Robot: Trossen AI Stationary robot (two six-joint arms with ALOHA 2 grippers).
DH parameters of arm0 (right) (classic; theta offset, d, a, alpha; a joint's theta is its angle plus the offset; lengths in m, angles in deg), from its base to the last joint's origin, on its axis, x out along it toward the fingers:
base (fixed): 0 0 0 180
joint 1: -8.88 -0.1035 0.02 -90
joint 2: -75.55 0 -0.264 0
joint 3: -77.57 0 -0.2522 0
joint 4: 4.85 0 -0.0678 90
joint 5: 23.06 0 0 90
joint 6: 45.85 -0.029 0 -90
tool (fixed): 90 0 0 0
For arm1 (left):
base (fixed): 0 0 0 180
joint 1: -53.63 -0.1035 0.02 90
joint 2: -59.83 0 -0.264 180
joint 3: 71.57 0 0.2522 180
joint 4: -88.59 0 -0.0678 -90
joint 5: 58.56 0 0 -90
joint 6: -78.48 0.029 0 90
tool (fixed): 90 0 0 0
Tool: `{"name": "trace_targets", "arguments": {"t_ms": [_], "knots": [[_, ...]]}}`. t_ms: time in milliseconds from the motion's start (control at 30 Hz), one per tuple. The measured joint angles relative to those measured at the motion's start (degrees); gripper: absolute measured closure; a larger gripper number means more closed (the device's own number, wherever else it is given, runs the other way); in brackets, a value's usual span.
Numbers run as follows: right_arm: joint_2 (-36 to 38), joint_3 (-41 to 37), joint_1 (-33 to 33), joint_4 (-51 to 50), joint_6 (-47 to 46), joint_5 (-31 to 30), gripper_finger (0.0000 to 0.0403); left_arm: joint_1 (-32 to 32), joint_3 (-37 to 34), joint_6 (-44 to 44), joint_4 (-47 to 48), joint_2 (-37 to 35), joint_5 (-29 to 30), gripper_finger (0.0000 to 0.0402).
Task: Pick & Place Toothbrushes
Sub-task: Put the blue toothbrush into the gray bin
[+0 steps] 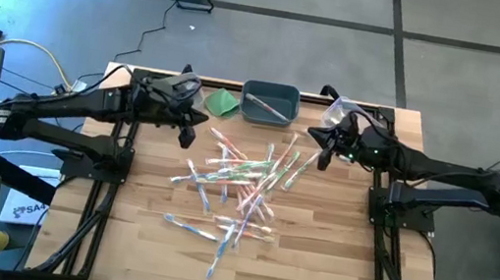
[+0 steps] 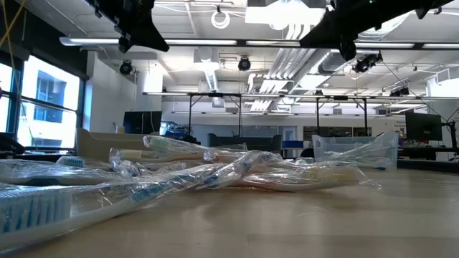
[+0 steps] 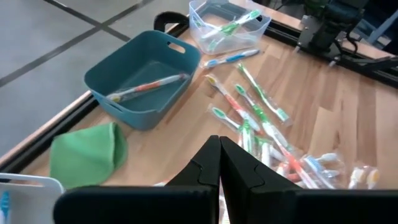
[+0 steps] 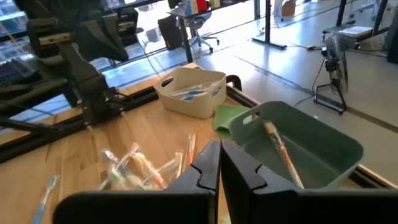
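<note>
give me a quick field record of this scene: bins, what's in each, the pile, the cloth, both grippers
teal bin: far edge, middle; one orange toothbrush inside
clear bin: far right; a green toothbrush in it
white bin: far left; blue brushes inside
toothbrush pile: loose, wrapped, mid-table
green cloth: folded, between white and teal bins
left gripper: shut, empty, raised by the white bin
right gripper: shut, empty, raised by the clear bin

Glossy clear-plastic-wrapped toothbrushes (image 1: 240,190) lie on a smooth wooden table (image 1: 310,268), beside a matt green cloth (image 1: 224,103).
</note>
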Motion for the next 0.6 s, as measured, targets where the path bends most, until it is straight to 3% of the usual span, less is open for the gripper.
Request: {"name": "trace_targets", "arguments": {"t_ms": [367,600], "knots": [[2.13,0.0,0.0,-3.31,3.79,8.52,0.0398,13.29,0.0,-7.4,0.09,4.35,11.55,0.0402],[2.13,0.0,0.02,-3.29,6.42,8.44,0.0398,18.44,0.0,-7.39,2.93,9.66,12.07,0.0402]]}}
